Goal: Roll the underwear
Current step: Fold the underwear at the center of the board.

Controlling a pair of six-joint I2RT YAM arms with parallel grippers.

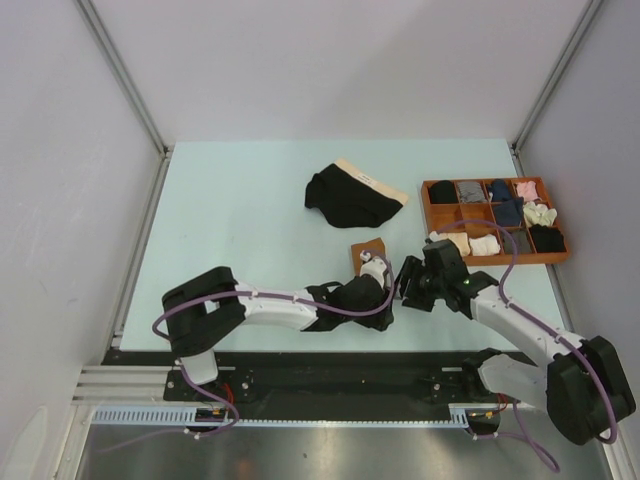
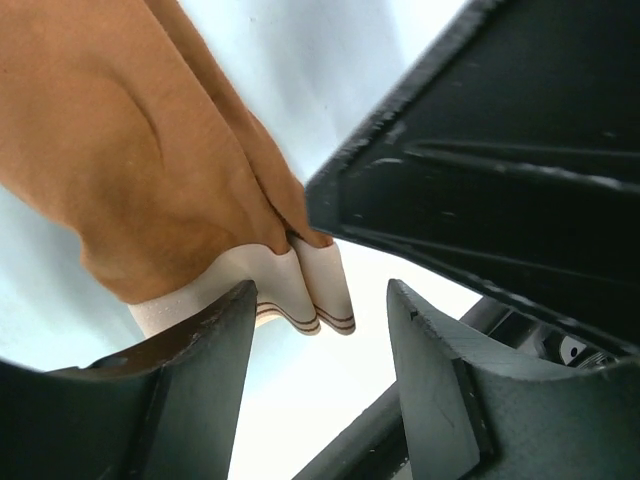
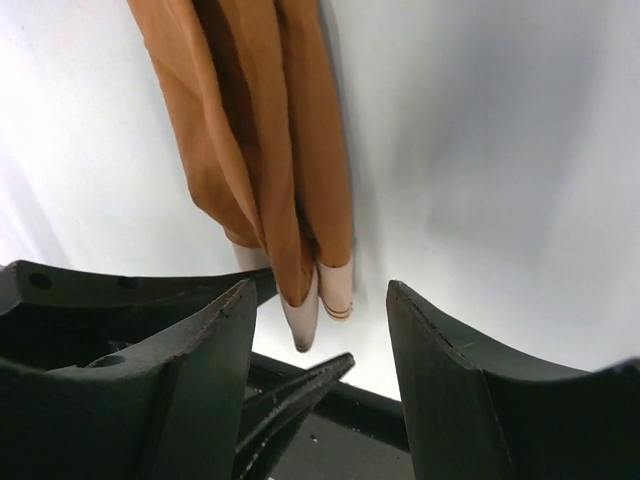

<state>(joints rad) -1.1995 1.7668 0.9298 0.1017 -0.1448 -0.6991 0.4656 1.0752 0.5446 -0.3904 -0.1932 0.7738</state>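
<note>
Left gripper (image 2: 320,292) and right gripper (image 3: 320,290) stand part open, empty, each facing the banded end of the folded rust-brown fabric brief (image 1: 367,248), near centre. Rolling judged unstarted; next move: pinch that end.

Nothing in any view can be read as text, a brand, a number or a sign. The pale waistband (image 1: 372,181) of the black briefs (image 1: 345,203) bears small dark marks, too small to read. On the brown briefs (image 2: 150,150), the pale band (image 2: 290,285) shows only thin brown stripes (image 2: 335,322), not letters.
</note>
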